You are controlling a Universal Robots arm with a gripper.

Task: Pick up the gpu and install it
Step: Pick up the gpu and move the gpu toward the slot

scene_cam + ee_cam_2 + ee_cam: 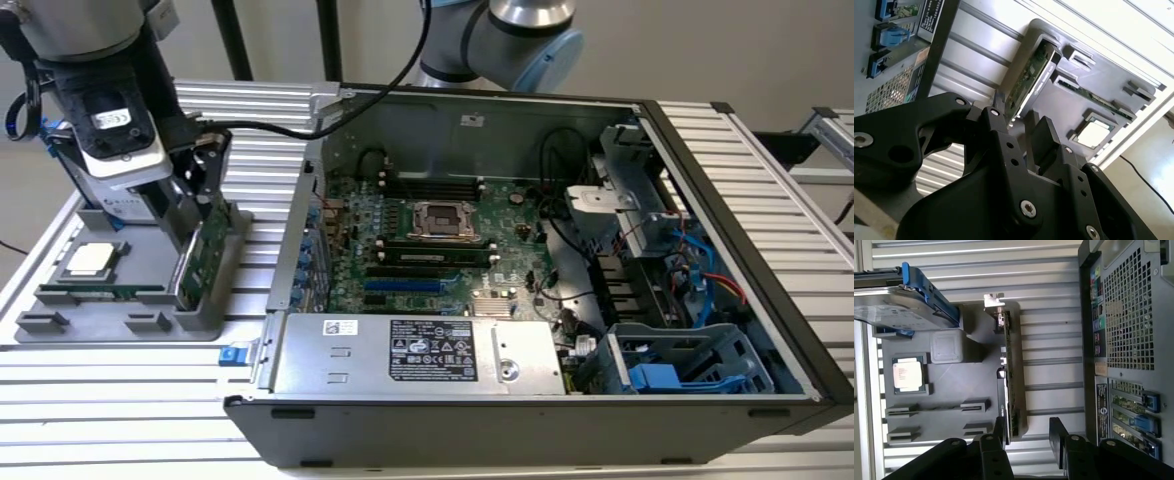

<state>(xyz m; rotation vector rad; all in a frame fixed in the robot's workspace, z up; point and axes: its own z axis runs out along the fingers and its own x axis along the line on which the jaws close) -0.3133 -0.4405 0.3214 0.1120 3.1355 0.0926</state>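
One gpu [1009,365] stands on edge along the grey tray's [954,385] rim. The gripper [1028,426] is released, its fingers spread around the card's end.

Open gap between gpu [1013,385] and case [1129,315]

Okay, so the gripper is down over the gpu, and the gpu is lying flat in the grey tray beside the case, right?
Not quite. The gpu isn't lying flat: the exterior view shows it standing on its edge in a slot of the grey tray beside the case. The gripper is indeed down over it.
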